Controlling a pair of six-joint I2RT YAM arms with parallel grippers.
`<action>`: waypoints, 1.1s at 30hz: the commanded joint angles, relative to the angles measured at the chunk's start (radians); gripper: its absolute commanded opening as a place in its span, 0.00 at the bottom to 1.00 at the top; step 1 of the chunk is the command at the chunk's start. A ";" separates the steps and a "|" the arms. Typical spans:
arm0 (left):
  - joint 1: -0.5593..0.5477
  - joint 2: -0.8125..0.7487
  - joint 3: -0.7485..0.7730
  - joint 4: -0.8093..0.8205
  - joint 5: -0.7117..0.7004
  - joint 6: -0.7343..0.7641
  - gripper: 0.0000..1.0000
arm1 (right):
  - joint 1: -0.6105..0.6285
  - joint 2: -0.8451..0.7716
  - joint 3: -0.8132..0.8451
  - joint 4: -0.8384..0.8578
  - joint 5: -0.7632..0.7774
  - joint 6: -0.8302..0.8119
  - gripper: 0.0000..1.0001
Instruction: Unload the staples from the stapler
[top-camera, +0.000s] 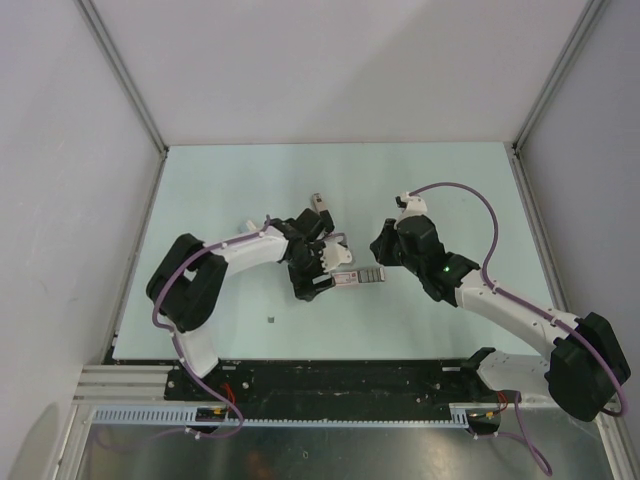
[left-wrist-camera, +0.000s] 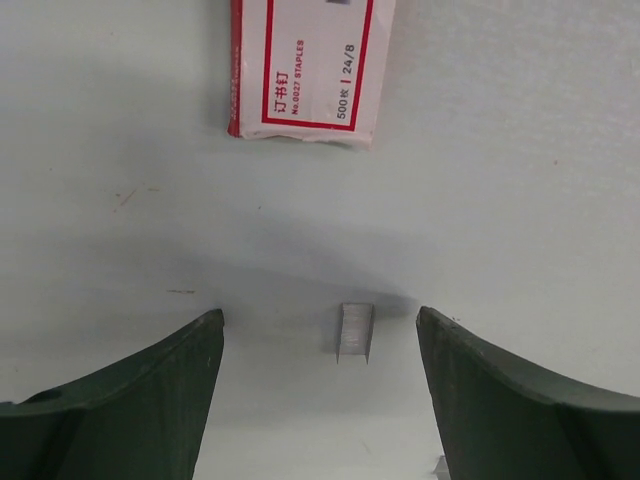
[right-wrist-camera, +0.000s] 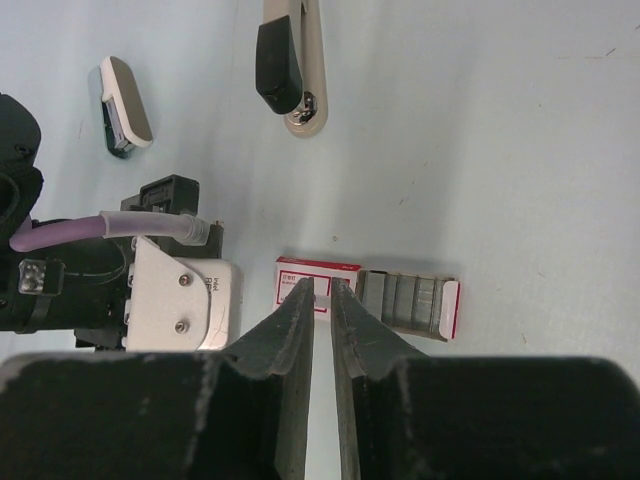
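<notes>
Lying on the table (right-wrist-camera: 500, 150) beyond the staple box (right-wrist-camera: 450, 305), apart from it: the stapler (right-wrist-camera: 295, 70), a slim beige bar with a dark top piece. — Guide

How will it handle? — Listener

Probably light, rigid, smooth and hinged; best pinched across its long sides mid-length. — Guide

And the fingers? — Listener

The left gripper (left-wrist-camera: 320, 316) is spread wide around a loose staple strip (left-wrist-camera: 355, 333) near the box, not touching it. The right gripper (right-wrist-camera: 325, 290), near the box, is almost closed and holds nothing. — Guide

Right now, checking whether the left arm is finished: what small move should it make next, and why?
Probably close the left gripper on the staple strip. Its fingers stand open, and the staple strip lies flat on the table between them, touching neither, near the staple box. The strip looks already out of the stapler.
</notes>
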 joint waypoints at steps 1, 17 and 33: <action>-0.014 -0.027 -0.028 0.034 -0.034 -0.075 0.80 | -0.005 -0.022 -0.004 0.039 0.001 -0.013 0.16; -0.066 -0.104 -0.151 0.100 -0.116 -0.092 0.63 | -0.004 -0.024 -0.004 0.029 0.019 -0.013 0.11; -0.089 -0.098 -0.175 0.104 -0.163 -0.063 0.29 | -0.004 -0.040 -0.006 0.017 0.035 -0.017 0.07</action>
